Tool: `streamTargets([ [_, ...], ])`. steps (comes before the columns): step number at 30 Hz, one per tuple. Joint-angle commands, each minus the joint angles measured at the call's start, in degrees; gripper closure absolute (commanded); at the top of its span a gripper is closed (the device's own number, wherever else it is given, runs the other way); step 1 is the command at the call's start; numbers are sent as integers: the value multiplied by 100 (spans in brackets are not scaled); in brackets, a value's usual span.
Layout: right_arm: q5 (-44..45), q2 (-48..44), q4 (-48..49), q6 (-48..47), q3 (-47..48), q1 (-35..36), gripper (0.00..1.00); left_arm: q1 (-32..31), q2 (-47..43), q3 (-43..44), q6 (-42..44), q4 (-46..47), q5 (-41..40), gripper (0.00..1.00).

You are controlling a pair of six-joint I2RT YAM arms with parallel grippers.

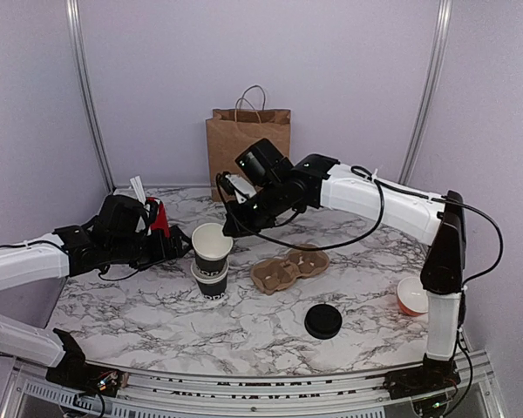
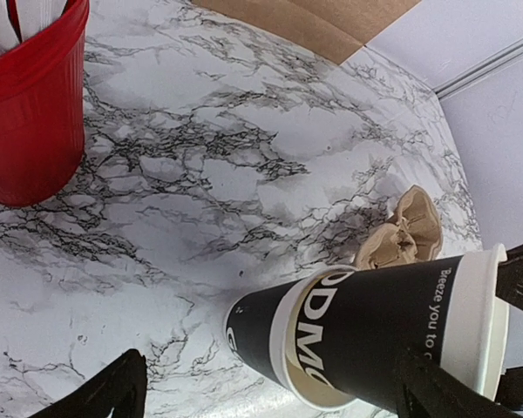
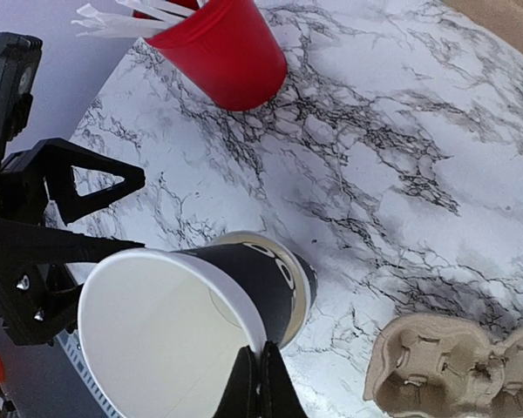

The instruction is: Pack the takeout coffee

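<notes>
The takeout coffee (image 1: pixel 211 282), a black cup with white print near its base, stands on the marble table (image 1: pixel 139 305). Nested in it and tilted is a second black cup with a white rim (image 1: pixel 213 244). My right gripper (image 1: pixel 230 228) is shut on that upper cup's rim, its fingers (image 3: pixel 263 374) pinching the white edge of the upper cup (image 3: pixel 166 331). In the left wrist view the lower cup (image 2: pixel 253 335) holds the lettered upper cup (image 2: pixel 392 322). My left gripper (image 2: pixel 270 366) is open, its jaws wide to the left of the cups; whether they touch is unclear.
A red holder (image 1: pixel 159 218) with white sticks stands by the left arm. A brown paper bag (image 1: pixel 246 144) stands at the back. A cardboard cup carrier (image 1: pixel 288 267) lies right of the cups, a flat black lid (image 1: pixel 322 321) nearer the front, and a small orange cup (image 1: pixel 411 296) by the right arm's base.
</notes>
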Motion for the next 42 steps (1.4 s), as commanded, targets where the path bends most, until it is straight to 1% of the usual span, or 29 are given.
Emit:
streamTargets([
  [1,18,-607,-135,-25,245,-121,100,-13,-130,248,196,-156,-133,1],
  [7,27,-1481,-190,-68,-365,-732,100,-13,-166,456,344,-252,-222,1],
  [11,297,-2055,-385,-258,-957,-1413,100,-12,-197,564,383,-235,-263,1],
  [15,520,-2653,-435,-526,-1977,-2351,100,-15,-209,674,467,-194,-260,1],
  [19,299,-3038,-156,-841,-3014,-3430,100,-13,-159,810,559,-193,-240,1],
  [24,-276,-3000,411,-1045,-3843,-4294,100,-10,-66,951,599,-191,-170,1],
  [27,-419,-2812,629,-1118,-3928,-4543,100,-12,-30,994,608,-190,-113,1],
  [31,-486,-2513,757,-1167,-3906,-4681,100,-15,-71,980,601,-198,-111,1],
  [36,-349,-2253,801,-1227,-3799,-4694,92,-12,-156,934,623,-201,-144,1],
  [42,-178,-2114,709,-1278,-3684,-4699,78,-12,-235,921,667,-222,-158,1],
])
